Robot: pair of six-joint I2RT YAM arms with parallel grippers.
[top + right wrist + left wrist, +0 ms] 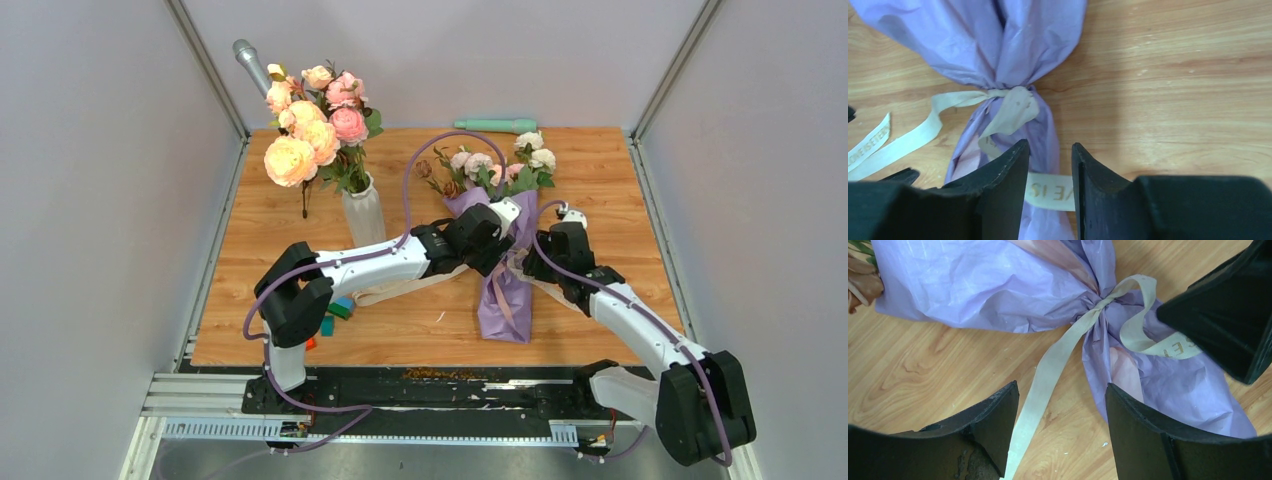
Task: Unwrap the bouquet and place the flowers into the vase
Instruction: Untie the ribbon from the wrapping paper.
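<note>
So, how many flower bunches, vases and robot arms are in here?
Flower bunches: 2 (lilac-wrapped bouquet, peach and pink bunch)
Vases: 1 (the vase holding the peach and pink bunch)
Robot arms: 2 (left arm, right arm)
Total: 5

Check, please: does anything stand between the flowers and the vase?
Yes: larger peach and pink blooms already fill the neck of the vase, and lilac paper tied with ribbon wraps the flowers.

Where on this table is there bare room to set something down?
Bare wood: far right, between the bouquet and the table edge; and left, between the white vase and the edge. The middle is crowded: the left arm and right arm meet over the bouquet's ribbon, with small blocks beside the left arm.
</note>
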